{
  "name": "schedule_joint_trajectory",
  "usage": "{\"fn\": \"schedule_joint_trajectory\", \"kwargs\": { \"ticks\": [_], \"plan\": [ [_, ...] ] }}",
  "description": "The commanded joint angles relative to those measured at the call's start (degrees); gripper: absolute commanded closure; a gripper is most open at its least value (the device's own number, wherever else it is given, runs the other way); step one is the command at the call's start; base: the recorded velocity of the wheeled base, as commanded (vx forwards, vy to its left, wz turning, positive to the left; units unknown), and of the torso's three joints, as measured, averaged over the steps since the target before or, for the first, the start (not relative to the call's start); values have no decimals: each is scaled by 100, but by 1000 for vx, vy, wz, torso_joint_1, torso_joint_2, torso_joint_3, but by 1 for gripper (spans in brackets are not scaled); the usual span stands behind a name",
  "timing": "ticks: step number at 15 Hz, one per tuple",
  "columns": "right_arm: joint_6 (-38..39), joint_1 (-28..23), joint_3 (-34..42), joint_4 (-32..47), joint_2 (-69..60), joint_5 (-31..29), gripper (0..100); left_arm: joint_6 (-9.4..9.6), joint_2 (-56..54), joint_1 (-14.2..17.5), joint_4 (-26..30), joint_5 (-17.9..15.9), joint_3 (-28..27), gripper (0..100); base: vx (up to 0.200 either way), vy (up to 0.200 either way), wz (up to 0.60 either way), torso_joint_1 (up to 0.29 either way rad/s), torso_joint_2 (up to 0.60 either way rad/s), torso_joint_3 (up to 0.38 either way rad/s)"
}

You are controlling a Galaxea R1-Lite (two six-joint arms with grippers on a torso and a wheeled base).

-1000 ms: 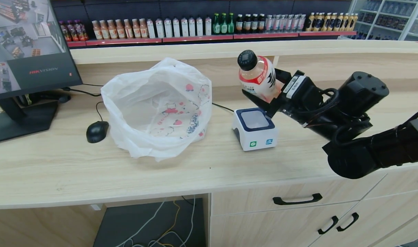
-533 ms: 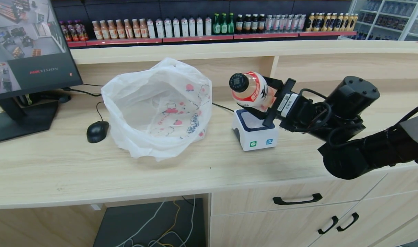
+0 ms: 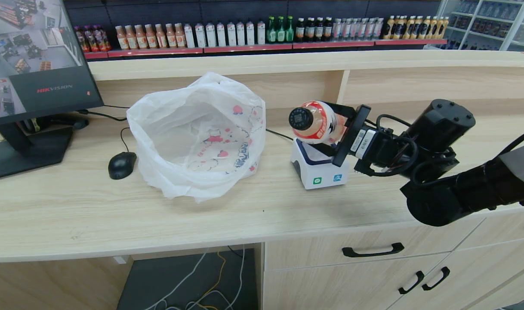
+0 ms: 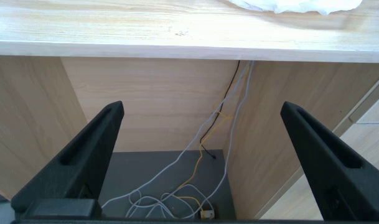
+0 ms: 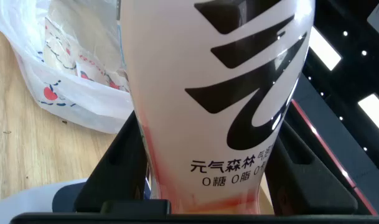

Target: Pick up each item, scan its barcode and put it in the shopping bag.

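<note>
Bottle [image 3: 315,122]: pale pink body, black cap, red band at the shoulder, white label with bold black slashes; right of centre in the head view.
Shopping bag [image 3: 199,133]: translucent white, printed with red hearts, pink cartoon figures and dark blue lettering.
Scanner [image 3: 317,165]: white casing, dark blue frame round a grey window, 1 green and 1 blue square on the front.
Right gripper [image 3: 323,128]: black.
Left gripper [image 4: 201,112]: matte black.
Mouse [image 3: 121,165]: black.
Counter [image 3: 115,206]: pale wood grain.
Drawer handles [image 3: 372,250]: black.
Cables [image 4: 177,168]: white, yellow, black.
Shelf edge [image 3: 245,48]: red, upper frame.
</note>
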Motion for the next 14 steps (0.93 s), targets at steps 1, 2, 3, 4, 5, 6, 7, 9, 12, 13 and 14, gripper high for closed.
{"fn": "schedule_joint_trajectory", "kwargs": {
  "ticks": [1, 2, 3, 4, 5, 6, 7, 9, 12, 13, 14],
  "plan": [
    [-15, -1, 33, -8, 17, 0, 100, 0, -2, 0, 0, 0, 0, 0, 0, 0, 0, 0, 0, 0],
    [-24, 16, 51, -16, 26, 9, 100, 0, -2, 0, 0, 0, 0, 0, 0, 0, 0, 0, 0, 0],
    [-24, 25, 51, -16, 43, 35, 100, 0, -2, 0, 0, 0, 0, 0, 0, 0, 0, 0, 0, 0],
    [-33, 43, 51, -16, 70, 71, 100, 0, -2, 0, 0, 0, 0, 0, 0, 0, 0, 0, 0, 0],
    [-94, 43, 60, -16, 79, 115, 100, 0, -2, 0, 0, 0, 0, 0, 0, 0, 0, 0, 0, 0],
    [-94, 34, 68, -16, 79, 115, 100, 0, -2, -9, 0, 0, 0, 0, 0, 0, 0, 0, 0, 0],
    [-112, 43, 112, -16, 61, 97, 100, 0, -2, 0, 0, 0, 0, 0, 0, 0, 0, 0, 0, 0],
    [-173, 87, 227, -34, 52, 71, 100, 0, -2, 0, 0, 0, 0, 0, 0, 0, 0, 0, 0, 0],
    [-208, 87, 288, -52, 123, 62, 100, 0, -2, 0, 0, 0, 0, 0, 0, 0, 0, 0, 0, 0],
    [-200, 87, 297, -87, 114, 62, 100, 0, -2, 0, 0, 0, 0, 0, 0, 0, 0, 0, 0, 0],
    [-208, 95, 314, -87, 114, 62, 100, 0, -2, 0, 0, 0, 0, 0, 0, 0, 0, 0, 0, 0]
  ]
}}
